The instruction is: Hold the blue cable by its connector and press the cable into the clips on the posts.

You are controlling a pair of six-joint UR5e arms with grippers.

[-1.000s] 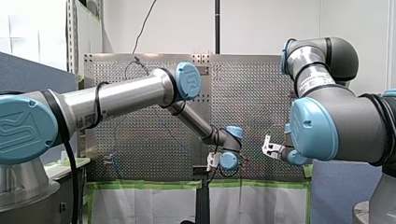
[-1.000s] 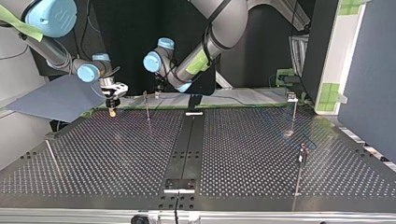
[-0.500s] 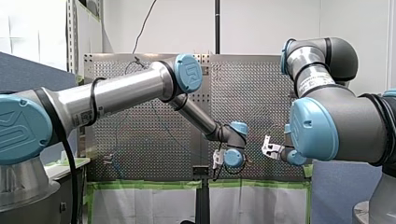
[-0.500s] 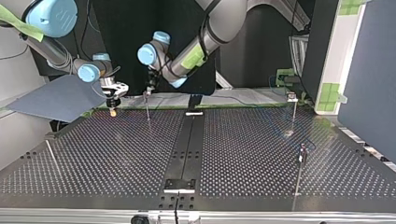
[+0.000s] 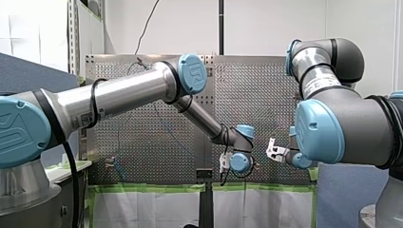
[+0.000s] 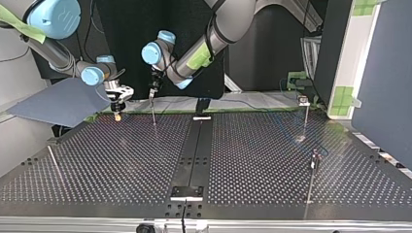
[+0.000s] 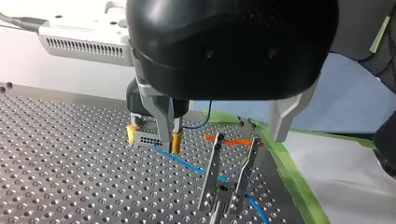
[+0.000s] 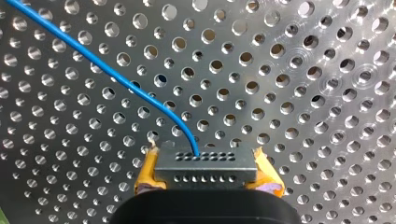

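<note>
The grey connector [image 8: 205,165] sits between the yellow pads of my right gripper [image 8: 205,173], which is shut on it just above the perforated table [image 8: 289,70]. The blue cable [image 8: 116,77] leaves the connector and curves away over the holes. In the left wrist view the cable [image 7: 187,164] runs from the connector [image 7: 149,139] to the foot of a clip post [image 7: 229,172] with two metal prongs. My left gripper [image 7: 222,137] hangs over that post, its metal fingers wide open with nothing in them. In the top view my left gripper [image 6: 153,90] is above the post [image 6: 153,112], beside my right gripper [image 6: 116,104].
Other thin posts stand at the top view's right [image 6: 305,114] and nearer [image 6: 313,170], and one leans at its left [image 6: 53,162]. A black strip [image 6: 194,145] runs down the table's middle. Green tape [image 7: 285,168] lines the table edge by the post.
My left arm has swung toward the top view's left, from beside the black strip to over the clip post. My right gripper has stayed put with the connector.
</note>
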